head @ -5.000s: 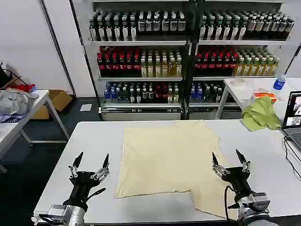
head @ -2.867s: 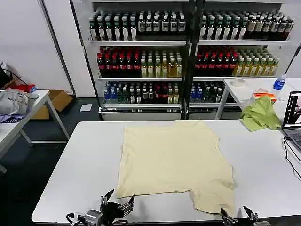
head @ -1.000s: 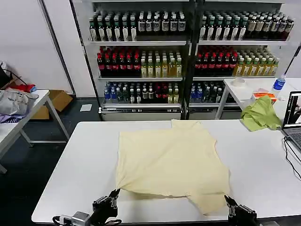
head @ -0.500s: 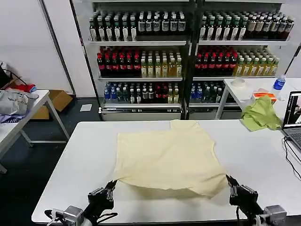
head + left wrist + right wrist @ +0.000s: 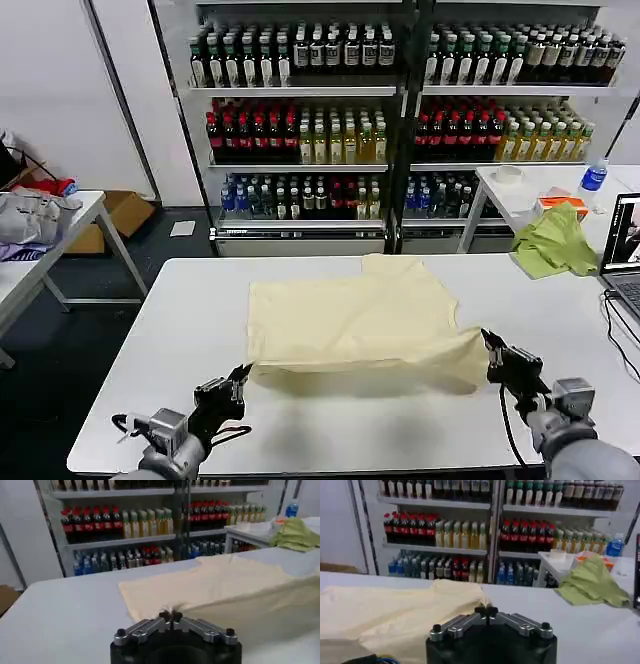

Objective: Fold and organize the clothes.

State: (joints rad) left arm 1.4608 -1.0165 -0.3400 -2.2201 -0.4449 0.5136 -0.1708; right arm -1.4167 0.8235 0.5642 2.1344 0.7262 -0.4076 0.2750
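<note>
Tall shelves (image 5: 400, 110) packed with rows of bottled drinks fill the back of the room, and in front of them stands a wide white desk (image 5: 150, 340). On it lies the pale cream-yellow cotton T-shirt (image 5: 350, 315), its near edge lifted off the desk and doubled toward the far side. The left gripper (image 5: 238, 379) is clenched on the near left corner of the T-shirt, holding it just above the desk; in the left wrist view its fingertips (image 5: 170, 615) meet with the fabric pinched between them. The right gripper (image 5: 490, 346) is likewise clamped on the near right corner, its tips pressed together in the right wrist view (image 5: 485, 612). On the same white desk to the right rests a crumpled lime-green cloth (image 5: 552, 242), beside an open laptop (image 5: 622, 250).
</note>
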